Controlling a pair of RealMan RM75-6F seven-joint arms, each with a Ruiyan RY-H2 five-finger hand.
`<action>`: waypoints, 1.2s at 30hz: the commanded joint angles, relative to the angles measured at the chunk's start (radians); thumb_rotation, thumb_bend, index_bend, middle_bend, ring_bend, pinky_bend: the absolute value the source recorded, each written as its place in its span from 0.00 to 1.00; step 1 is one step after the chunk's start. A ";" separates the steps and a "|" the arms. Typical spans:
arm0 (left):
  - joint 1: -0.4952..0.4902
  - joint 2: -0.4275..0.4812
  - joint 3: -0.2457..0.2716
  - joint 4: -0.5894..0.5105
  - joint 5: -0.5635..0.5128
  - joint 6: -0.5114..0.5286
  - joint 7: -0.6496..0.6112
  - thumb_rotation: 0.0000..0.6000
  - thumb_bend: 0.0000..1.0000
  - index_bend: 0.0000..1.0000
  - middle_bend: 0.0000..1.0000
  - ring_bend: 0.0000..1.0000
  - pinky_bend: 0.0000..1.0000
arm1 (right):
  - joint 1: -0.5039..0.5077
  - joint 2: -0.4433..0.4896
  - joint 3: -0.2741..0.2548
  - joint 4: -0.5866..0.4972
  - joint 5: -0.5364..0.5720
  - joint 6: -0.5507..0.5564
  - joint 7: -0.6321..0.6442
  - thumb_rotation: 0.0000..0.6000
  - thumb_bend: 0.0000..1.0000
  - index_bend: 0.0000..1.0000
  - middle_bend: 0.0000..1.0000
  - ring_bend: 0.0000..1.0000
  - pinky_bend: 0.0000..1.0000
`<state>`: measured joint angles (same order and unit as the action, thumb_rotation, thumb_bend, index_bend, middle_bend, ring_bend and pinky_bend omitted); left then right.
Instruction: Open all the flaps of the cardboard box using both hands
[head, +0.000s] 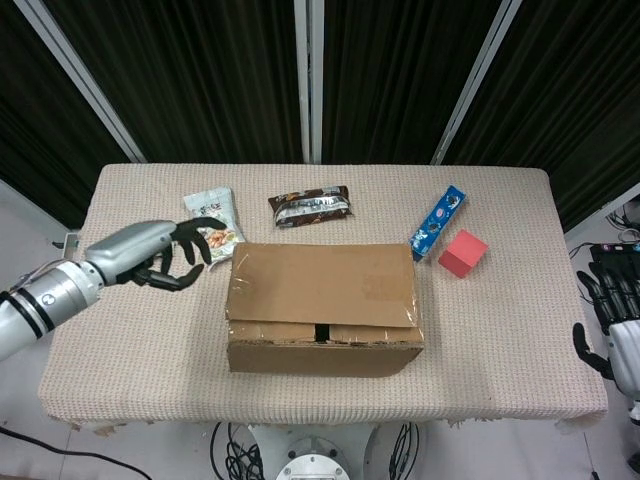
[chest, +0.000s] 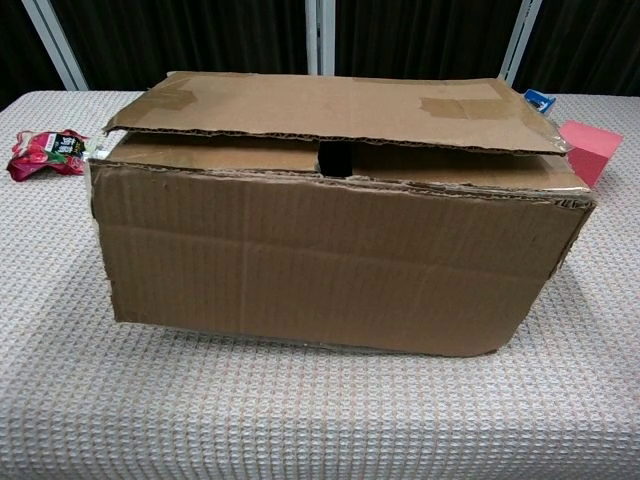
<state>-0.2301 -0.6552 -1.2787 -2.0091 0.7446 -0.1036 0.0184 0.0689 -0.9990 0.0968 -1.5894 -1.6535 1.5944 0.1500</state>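
Brown corrugated cardboard box (head: 322, 305): near flap folded down, far top flap and two inner flaps unopened; left hand (head: 172, 256) spread, empty; right hand (head: 610, 320) spread, off-table.

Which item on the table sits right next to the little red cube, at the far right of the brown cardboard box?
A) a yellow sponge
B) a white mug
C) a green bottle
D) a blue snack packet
D: in the head view a long blue snack packet lies just left of the red cube, both beside the brown cardboard box.
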 joint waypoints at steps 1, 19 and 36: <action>0.221 0.026 0.223 -0.167 0.327 0.587 0.270 0.89 0.18 0.13 0.27 0.28 0.50 | 0.070 0.049 0.016 -0.099 -0.034 -0.076 -0.031 1.00 0.43 0.00 0.00 0.00 0.00; 0.388 -0.209 0.814 0.145 0.819 1.259 0.197 0.79 0.13 0.07 0.14 0.18 0.28 | 0.452 0.099 0.142 -0.454 0.134 -0.563 -0.199 1.00 0.00 0.00 0.00 0.00 0.00; 0.329 -0.243 0.998 0.284 0.860 1.420 0.075 0.80 0.13 0.07 0.15 0.18 0.27 | 0.587 -0.125 0.115 -0.450 0.321 -0.642 -0.468 1.00 0.00 0.00 0.00 0.00 0.00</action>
<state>0.1034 -0.8972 -0.2852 -1.7293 1.6056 1.3123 0.0974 0.6426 -1.0994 0.2190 -2.0467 -1.3526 0.9489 -0.2909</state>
